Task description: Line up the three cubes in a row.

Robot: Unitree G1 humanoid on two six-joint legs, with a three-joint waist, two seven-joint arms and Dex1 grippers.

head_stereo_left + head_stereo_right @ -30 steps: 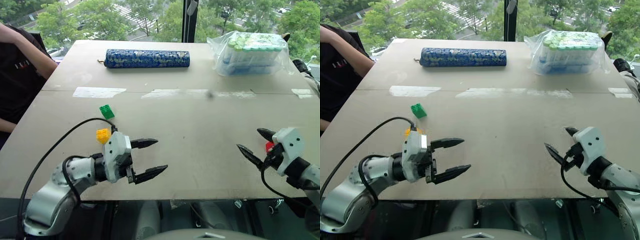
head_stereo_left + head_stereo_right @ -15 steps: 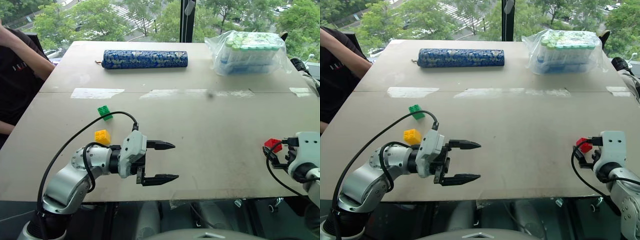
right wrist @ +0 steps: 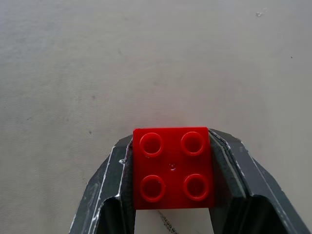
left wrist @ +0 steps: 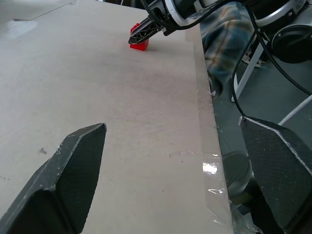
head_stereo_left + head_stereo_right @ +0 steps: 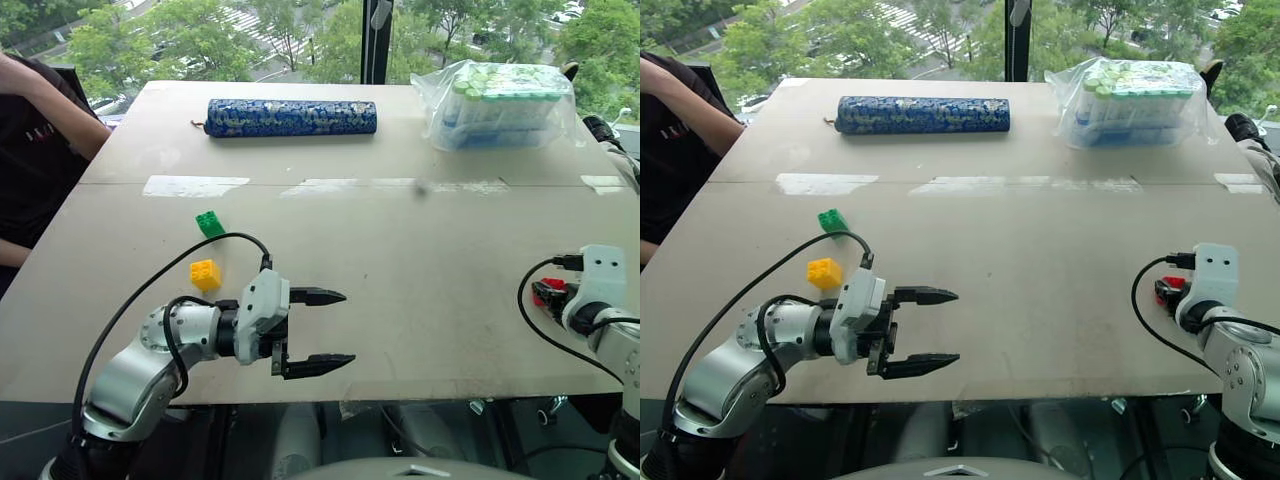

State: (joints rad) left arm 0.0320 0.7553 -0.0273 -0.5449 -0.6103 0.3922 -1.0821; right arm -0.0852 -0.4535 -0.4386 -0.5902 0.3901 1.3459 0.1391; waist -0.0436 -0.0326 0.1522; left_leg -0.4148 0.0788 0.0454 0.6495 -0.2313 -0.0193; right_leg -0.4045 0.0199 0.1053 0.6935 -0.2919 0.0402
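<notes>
While the right gripper point(image 3: 173, 168) has its two fingers point(image 3: 105, 187) clamped on either side of the red cube point(image 3: 172, 167), that cube sits on the surface point(image 5: 420, 260) near its right edge, four studs facing up. Seen from the left wrist, the right fingers point down onto the red cube close to the surface's front-right edge.

Three cubes can be counted: one red, one green, one yellow. The green cube point(image 5: 210, 223) and the yellow cube point(image 5: 205, 273) lie on the left part of the surface, the green one farther back, the yellow one nearer the front, close together but not touching. Both are well apart from the red cube across the width of the surface.

The left gripper point(image 5: 325, 330) hovers over the front of the surface, pointing to the right, its two fingers spread wide with nothing between them. It lies just right of and in front of the yellow cube, not touching it.

At the back of the surface are two other things: one long blue patterned roll point(image 5: 292, 116) on the left and one clear plastic bag point(image 5: 500, 105) holding a box on the right. One person's bare forearm shows at the far left edge.
</notes>
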